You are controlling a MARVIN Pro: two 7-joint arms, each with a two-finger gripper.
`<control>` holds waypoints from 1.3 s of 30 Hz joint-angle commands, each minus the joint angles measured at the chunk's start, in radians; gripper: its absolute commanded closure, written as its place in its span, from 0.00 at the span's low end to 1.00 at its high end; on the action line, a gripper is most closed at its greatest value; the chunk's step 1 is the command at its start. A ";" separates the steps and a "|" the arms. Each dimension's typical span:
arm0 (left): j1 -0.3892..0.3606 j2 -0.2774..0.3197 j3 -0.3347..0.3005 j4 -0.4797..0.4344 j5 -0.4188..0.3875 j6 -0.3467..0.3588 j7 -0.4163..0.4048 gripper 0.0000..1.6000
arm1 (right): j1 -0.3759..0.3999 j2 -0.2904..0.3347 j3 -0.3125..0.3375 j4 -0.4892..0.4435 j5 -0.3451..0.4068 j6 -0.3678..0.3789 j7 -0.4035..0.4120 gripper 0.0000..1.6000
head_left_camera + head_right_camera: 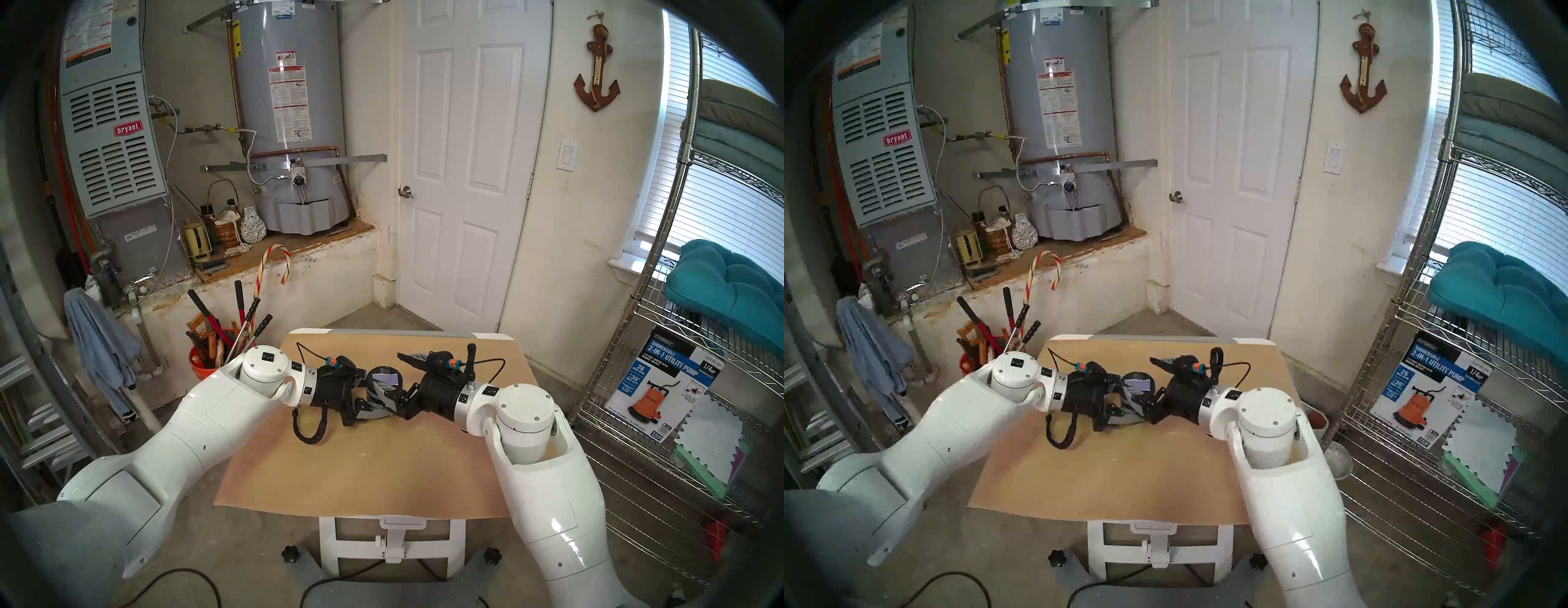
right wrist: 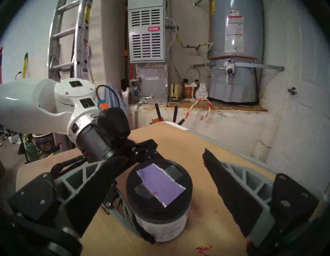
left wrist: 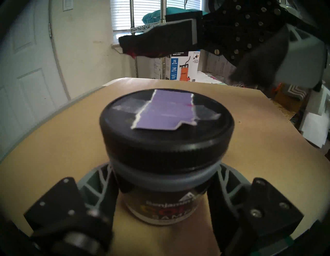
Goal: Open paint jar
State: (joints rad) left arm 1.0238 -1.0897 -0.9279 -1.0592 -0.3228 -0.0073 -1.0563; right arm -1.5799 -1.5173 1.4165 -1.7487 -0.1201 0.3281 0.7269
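The paint jar [image 1: 384,382] stands upright in the middle of the paper-covered table [image 1: 360,467]. Its black screw lid [image 3: 166,135] is on and carries a lavender swatch [image 2: 160,186]. My left gripper [image 1: 373,397] is shut on the jar's body low down; in the left wrist view its fingers [image 3: 100,180] press both sides at the dark label [image 3: 160,209]. My right gripper [image 2: 163,159] is wide open from the right side, one finger [image 2: 232,187] on each side of the lid, neither touching it. One right finger [image 3: 160,42] shows above and beyond the lid.
An orange bucket of long-handled tools [image 1: 212,352] stands left of the table. A wire shelf [image 1: 636,361] with a pump box [image 1: 666,382] stands to the right. A small red stain [image 2: 201,249] marks the paper near the jar.
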 commanded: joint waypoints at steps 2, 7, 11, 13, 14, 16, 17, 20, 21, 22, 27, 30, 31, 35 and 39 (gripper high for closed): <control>-0.007 0.010 -0.009 0.000 0.005 0.006 0.012 1.00 | -0.018 -0.041 -0.025 -0.050 0.002 0.006 -0.025 0.00; -0.010 0.008 -0.010 0.008 0.006 0.002 0.009 1.00 | -0.026 -0.035 -0.026 -0.061 0.000 0.015 -0.021 0.00; -0.013 0.006 -0.010 0.014 0.006 0.000 0.006 1.00 | -0.033 -0.031 -0.027 -0.065 0.001 0.017 -0.020 0.00; -0.014 0.005 -0.010 0.017 0.006 -0.002 0.005 1.00 | -0.035 -0.030 -0.029 -0.064 0.000 0.018 -0.021 0.00; -0.014 0.005 -0.010 0.018 0.006 -0.003 0.005 1.00 | -0.036 -0.030 -0.030 -0.062 -0.001 0.016 -0.022 0.00; -0.015 0.005 -0.010 0.018 0.005 -0.003 0.003 1.00 | -0.035 -0.030 -0.033 -0.055 -0.004 0.013 -0.026 0.00; -0.014 0.006 -0.010 0.017 0.005 -0.003 0.003 1.00 | -0.035 -0.037 -0.031 -0.050 0.000 0.019 -0.029 0.00; -0.013 0.007 -0.010 0.015 0.003 -0.003 0.002 1.00 | -0.026 -0.049 -0.033 -0.029 0.003 0.013 -0.039 0.00; -0.012 0.007 -0.010 0.015 0.003 -0.003 0.002 1.00 | -0.023 -0.054 -0.034 -0.025 0.003 0.014 -0.042 0.00; -0.012 0.007 -0.010 0.014 0.003 -0.003 0.001 1.00 | -0.018 -0.052 -0.038 -0.021 0.007 0.013 -0.047 0.00; -0.010 0.008 -0.010 0.013 0.003 -0.005 0.001 1.00 | -0.005 -0.062 -0.045 -0.006 0.007 0.010 -0.052 0.00; -0.009 0.009 -0.010 0.011 0.002 -0.005 0.000 1.00 | 0.004 -0.063 -0.051 0.007 0.007 0.007 -0.061 0.00; -0.008 0.010 -0.010 0.010 0.001 -0.005 0.000 1.00 | 0.006 -0.066 -0.051 0.010 0.005 0.005 -0.062 0.00; -0.005 0.012 -0.011 0.006 0.000 -0.005 0.001 1.00 | 0.016 -0.068 -0.053 0.024 0.005 0.006 -0.068 0.00; -0.003 0.015 -0.012 0.002 0.000 -0.003 0.001 1.00 | 0.023 -0.068 -0.055 0.033 0.003 0.011 -0.073 0.00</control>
State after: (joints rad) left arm 1.0165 -1.0874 -0.9333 -1.0481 -0.3172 -0.0129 -1.0516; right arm -1.5919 -1.5641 1.3723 -1.7177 -0.1195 0.3442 0.6569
